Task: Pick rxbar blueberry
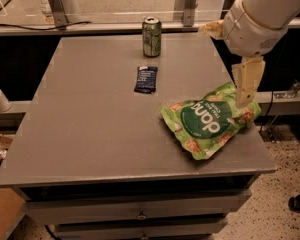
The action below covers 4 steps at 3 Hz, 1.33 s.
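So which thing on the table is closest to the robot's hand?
The big green snack bag: the gripper hangs at its right end; the dark blue bar and green can sit farther left.

Your gripper hangs at the right edge of the counter, just above the green bag; that bag fills the right side toward the front right corner; the green can stands at the back edge, behind the rxbar blueberry; an open strip runs between bar and bag; the left half lies bare.
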{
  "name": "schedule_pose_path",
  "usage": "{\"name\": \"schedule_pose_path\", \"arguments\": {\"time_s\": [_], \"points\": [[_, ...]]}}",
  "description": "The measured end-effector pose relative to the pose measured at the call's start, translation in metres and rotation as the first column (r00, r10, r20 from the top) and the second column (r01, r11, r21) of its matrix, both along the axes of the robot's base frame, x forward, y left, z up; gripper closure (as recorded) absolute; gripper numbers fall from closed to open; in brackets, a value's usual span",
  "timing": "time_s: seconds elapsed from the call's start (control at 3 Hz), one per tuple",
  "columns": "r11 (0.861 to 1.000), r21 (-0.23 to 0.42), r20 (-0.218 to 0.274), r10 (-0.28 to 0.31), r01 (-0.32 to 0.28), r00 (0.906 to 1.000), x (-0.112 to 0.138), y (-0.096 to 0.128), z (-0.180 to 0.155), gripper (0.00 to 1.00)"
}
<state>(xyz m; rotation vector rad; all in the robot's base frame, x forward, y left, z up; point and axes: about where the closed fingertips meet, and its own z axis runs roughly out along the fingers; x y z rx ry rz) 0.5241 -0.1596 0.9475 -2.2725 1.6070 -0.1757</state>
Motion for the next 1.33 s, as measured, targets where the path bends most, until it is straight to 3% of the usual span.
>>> {"name": "schedule_pose_path", "arguments": {"time_s": [0.33,0.67,1.0,1.33], "points": [[0.995,-0.06,0.056,0.078,-0.075,0.9954,0.015,0.01,-0.006,0.0],[0.973,-0.16,0.085,0.182,-0.167,0.9795,0.041,0.022,-0.013,0.0],[0.936,-0.255,0.077,0.27,-0.243,0.9597,0.068,0.033,-0.019,0.0],[0.869,-0.343,0.007,0.382,-0.356,0.9242,0.093,0.052,-0.03,0.0]]}}
